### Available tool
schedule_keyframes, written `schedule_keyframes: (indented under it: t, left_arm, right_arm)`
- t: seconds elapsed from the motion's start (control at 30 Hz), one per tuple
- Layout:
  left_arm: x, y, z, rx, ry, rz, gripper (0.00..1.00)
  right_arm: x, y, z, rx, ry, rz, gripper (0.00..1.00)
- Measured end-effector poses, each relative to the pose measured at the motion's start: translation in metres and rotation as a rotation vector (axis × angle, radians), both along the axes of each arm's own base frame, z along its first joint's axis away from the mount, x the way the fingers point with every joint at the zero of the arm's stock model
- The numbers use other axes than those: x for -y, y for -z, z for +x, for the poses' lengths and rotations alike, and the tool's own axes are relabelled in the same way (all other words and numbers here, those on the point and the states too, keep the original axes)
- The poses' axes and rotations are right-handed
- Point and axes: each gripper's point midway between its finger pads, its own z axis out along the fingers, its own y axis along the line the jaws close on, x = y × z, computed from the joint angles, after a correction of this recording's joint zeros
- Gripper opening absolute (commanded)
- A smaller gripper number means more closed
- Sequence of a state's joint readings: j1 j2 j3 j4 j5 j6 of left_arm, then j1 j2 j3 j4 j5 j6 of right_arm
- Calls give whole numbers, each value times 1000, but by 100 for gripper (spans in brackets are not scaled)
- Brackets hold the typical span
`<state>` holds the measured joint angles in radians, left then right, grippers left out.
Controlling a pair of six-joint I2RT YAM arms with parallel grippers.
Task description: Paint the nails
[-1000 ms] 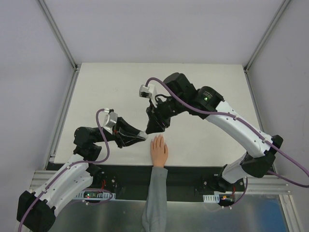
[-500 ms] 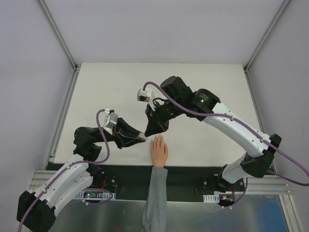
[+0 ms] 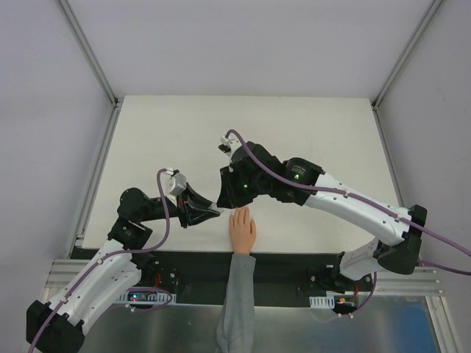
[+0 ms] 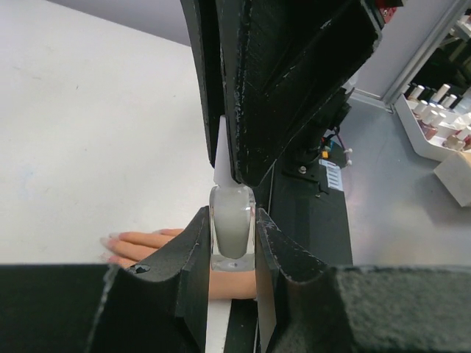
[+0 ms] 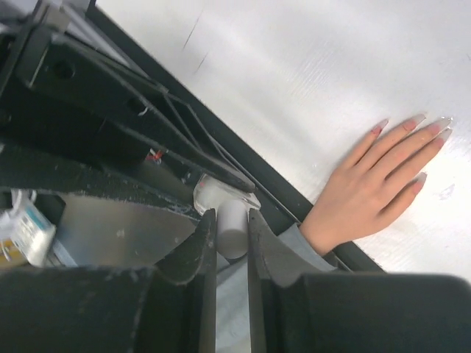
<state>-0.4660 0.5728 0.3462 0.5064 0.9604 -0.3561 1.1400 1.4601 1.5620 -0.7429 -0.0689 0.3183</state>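
A white counter (image 3: pixel 169 132) fills a grey-walled booth, with two arms bolted at its near edge. The left hand (image 3: pixel 210 213) is clamped on the one bottle (image 4: pixel 232 228), glass body pinched between both fingers. The right hand (image 3: pixel 224 200) meets it from above, its fingers closed tight on the bottle's white cap (image 5: pixel 232 229). Just right of that meeting point lies one mannequin hand (image 3: pixel 242 229), palm down in a grey sleeve (image 3: pixel 235 301), near the counter's front edge. Its five fingers point away from the arms, and their nails (image 5: pixel 421 117) are long and pale. A second ago the right hand hung farther up the counter, apart from the left; it has since dropped onto the bottle, while the left hand has edged slightly down.
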Motion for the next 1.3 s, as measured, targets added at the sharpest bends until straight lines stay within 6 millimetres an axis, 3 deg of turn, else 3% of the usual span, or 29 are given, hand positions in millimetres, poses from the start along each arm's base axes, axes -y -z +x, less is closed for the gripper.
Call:
schedule_keyframes:
  t: [0.03, 0.07, 0.13, 0.17, 0.27, 0.4, 0.53, 0.67, 0.73, 0.9, 1.07, 1.3]
  left_arm:
    - [0, 2, 1, -5, -4, 6, 0]
    - [-1, 4, 3, -9, -15, 11, 0]
    - [-1, 7, 7, -21, -33, 19, 0]
    - [0, 6, 8, -20, -37, 17, 0]
    - [3, -6, 4, 18, -19, -4, 0]
    - [3, -19, 3, 43, -22, -34, 0]
    - [4, -34, 4, -21, -37, -69, 0]
    - [5, -57, 4, -91, -34, -123, 0]
    - [4, -69, 3, -121, -38, -159, 0]
    - [2, -92, 0, -171, -33, -245, 0]
    - [-1, -110, -5, -188, -21, -312, 0]
    - [-4, -124, -8, -183, -12, -365, 0]
  right_arm:
    - [-2, 1, 3, -9, 34, 2, 9]
    - [-4, 3, 7, -16, 60, 3, 27]
    - [-5, 4, 12, -27, 85, 3, 41]
    - [-6, 3, 13, -30, 86, 13, 58]
    - [-14, -8, 14, -9, 42, 70, 78]
    - [-2, -32, 11, 42, -59, 133, 89]
    - [20, -67, 7, 132, -202, 217, 90]
    - [28, -98, 2, 206, -340, 313, 87]
    - [26, -109, -2, 240, -412, 365, 84]
    - [15, -129, -5, 288, -521, 477, 63]
    - [2, -148, 4, 300, -564, 597, 55]
    - [-8, -154, 0, 272, -614, 663, 49]
